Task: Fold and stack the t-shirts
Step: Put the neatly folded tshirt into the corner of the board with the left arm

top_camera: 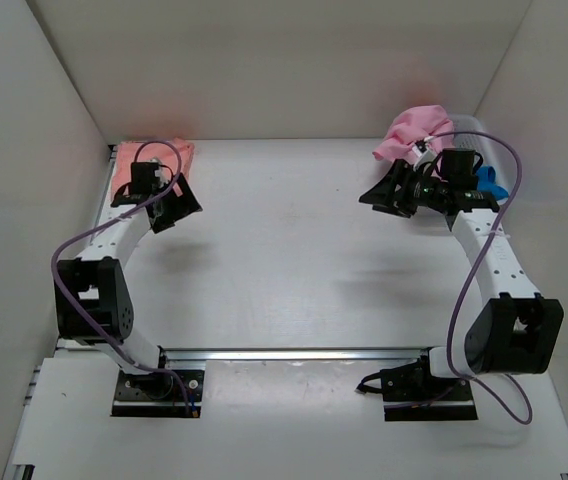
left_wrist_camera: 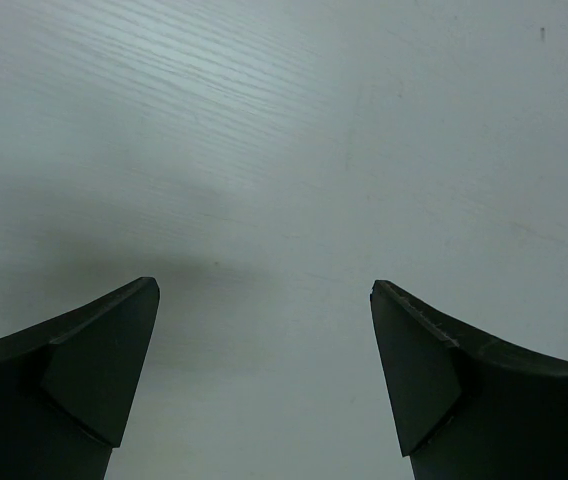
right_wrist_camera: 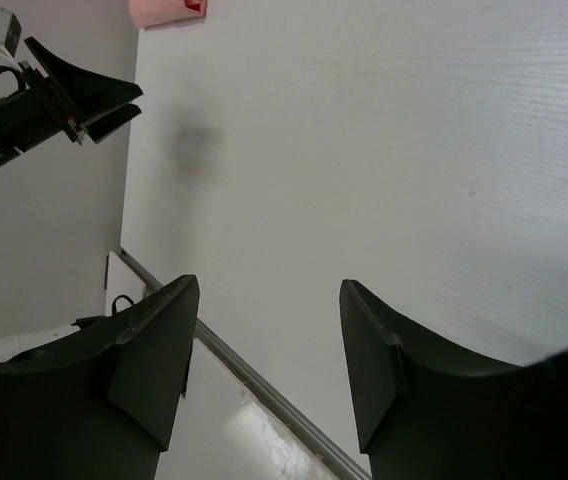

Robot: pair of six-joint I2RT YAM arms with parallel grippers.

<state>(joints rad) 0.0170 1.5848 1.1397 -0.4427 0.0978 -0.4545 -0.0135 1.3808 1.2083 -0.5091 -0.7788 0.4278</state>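
The salmon-coral t-shirt [top_camera: 154,158] lay flat in the far-left corner of the counter [top_camera: 284,270], pushed up against the back wall, and looked neatly squared off. The left hand [top_camera: 176,207] hung just in front of it, over the counter's left side and apart from the cloth. Seen from its own wrist, its two dark fingers [left_wrist_camera: 94,370] were spread wide, with nothing between them but bare white counter and a soft shadow.

Across at the counter's far-right corner, the lighter pink t-shirt [top_camera: 412,132] sat in a crumpled heap against the back wall. A scrap of the bright blue t-shirt [top_camera: 490,181] showed just nearer than that heap, by the counter's right edge. Most of it was hidden behind the right arm, so I could not tell how it lay.

The right hand [top_camera: 386,195] hovered over the counter beside the pink heap, on its inward side, and pointed toward the counter's middle. From the overhead view I could not tell whether it brushed the pink cloth. Its fingers [right_wrist_camera: 404,370] stood well apart and gripped nothing, with counter, its metal front rail and the white surface beyond it showing in the gap. The wrist view looked right across the counter to the left hand and a corner of the salmon-coral shirt at the far edge.
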